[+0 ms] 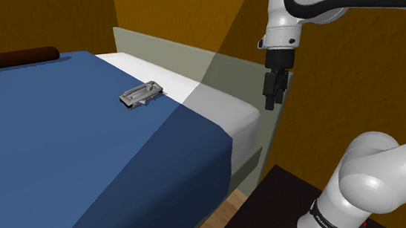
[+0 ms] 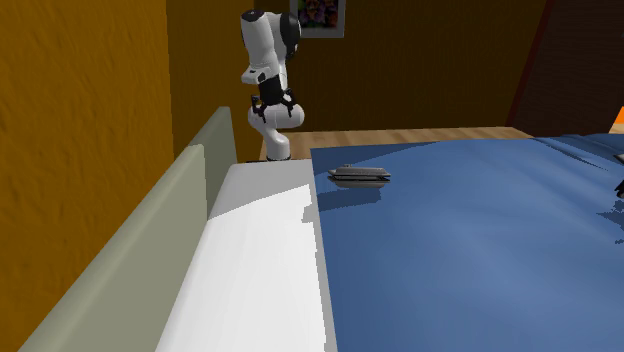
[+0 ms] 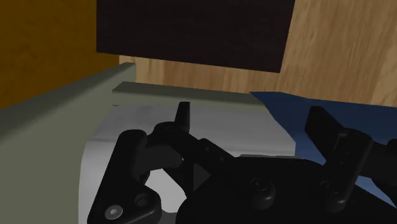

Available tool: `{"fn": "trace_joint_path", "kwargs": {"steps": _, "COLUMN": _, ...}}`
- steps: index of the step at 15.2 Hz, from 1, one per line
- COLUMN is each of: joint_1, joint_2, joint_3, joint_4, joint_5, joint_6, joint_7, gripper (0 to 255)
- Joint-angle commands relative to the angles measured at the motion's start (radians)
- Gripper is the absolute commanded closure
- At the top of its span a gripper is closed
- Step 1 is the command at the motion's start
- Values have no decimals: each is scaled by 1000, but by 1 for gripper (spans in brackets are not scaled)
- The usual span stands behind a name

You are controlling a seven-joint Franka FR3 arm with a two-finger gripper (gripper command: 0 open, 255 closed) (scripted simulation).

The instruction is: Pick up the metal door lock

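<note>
The metal door lock (image 1: 142, 94), a flat grey piece, lies on the blue bedcover (image 1: 63, 158) close to the white sheet strip. In the second exterior view the lock (image 2: 360, 176) rests near the cover's far edge. My black gripper (image 1: 270, 97) hangs off the bed's corner, to the shoulder view's right of the lock and well apart from it, pointing down. In the wrist view its fingers (image 3: 184, 118) stand apart with nothing between them, so the gripper (image 3: 251, 116) is open above the sheet and the headboard's end. The arm and gripper (image 2: 270, 100) stand far behind the lock.
A grey-green headboard (image 1: 190, 58) runs along the white sheet (image 1: 227, 107). A dark roll (image 1: 11, 59) lies at the bed's far side. My dark stand (image 1: 268, 209) sits on a wooden floor (image 1: 227, 208). Orange walls (image 1: 186, 14) close in behind.
</note>
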Motion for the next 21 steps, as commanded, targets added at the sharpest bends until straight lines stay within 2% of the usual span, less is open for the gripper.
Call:
{"fn": "trace_joint_path", "kwargs": {"steps": 1, "joint_1": 0, "joint_2": 0, "joint_3": 0, "joint_4": 0, "joint_5": 0, "joint_6": 0, "joint_7": 0, "gripper": 0}}
{"fn": "trace_joint_path", "kwargs": {"steps": 11, "joint_1": 94, "joint_2": 311, "joint_3": -11, "joint_4": 173, "joint_5": -107, "joint_6": 256, "joint_7": -300, "gripper": 0}}
{"fn": "trace_joint_path", "kwargs": {"steps": 21, "joint_1": 169, "joint_2": 588, "joint_3": 21, "joint_4": 408, "joint_5": -175, "joint_6": 438, "joint_7": -546, "gripper": 0}}
